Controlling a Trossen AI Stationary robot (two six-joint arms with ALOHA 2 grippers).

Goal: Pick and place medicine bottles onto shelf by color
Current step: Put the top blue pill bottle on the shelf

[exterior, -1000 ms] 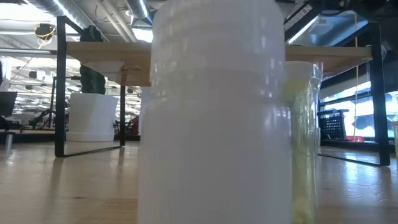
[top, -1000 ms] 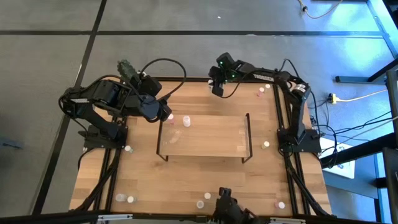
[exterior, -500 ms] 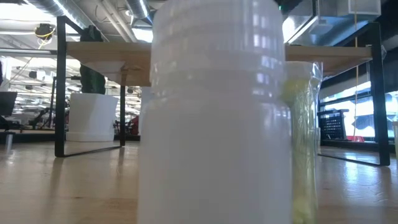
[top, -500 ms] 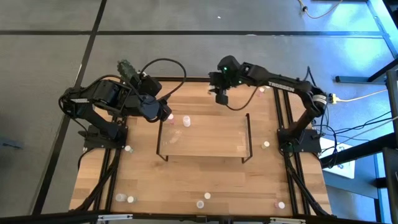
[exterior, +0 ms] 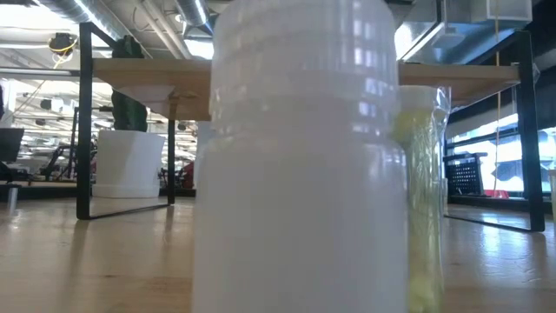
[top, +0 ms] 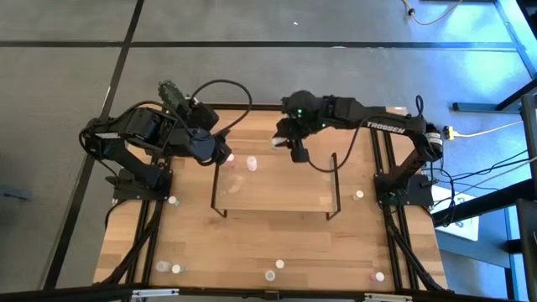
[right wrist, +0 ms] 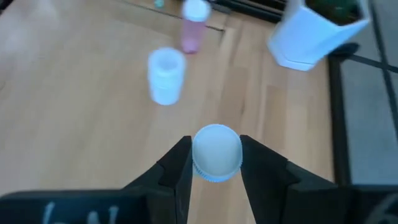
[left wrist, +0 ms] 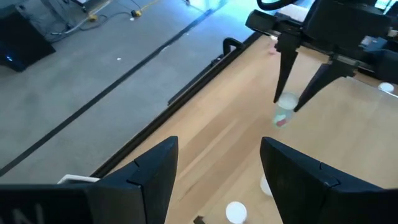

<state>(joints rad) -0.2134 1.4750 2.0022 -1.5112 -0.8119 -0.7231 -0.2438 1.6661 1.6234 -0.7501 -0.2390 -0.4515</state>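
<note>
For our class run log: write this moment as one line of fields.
right gripper: shut on bottle, above shelf | left gripper: open, at shelf's back-left corner | shelf: pink bottle, white bottle

Two bottles [top: 240, 160] crowd the shelf's [top: 277, 197] left end; middle lies open.
</note>
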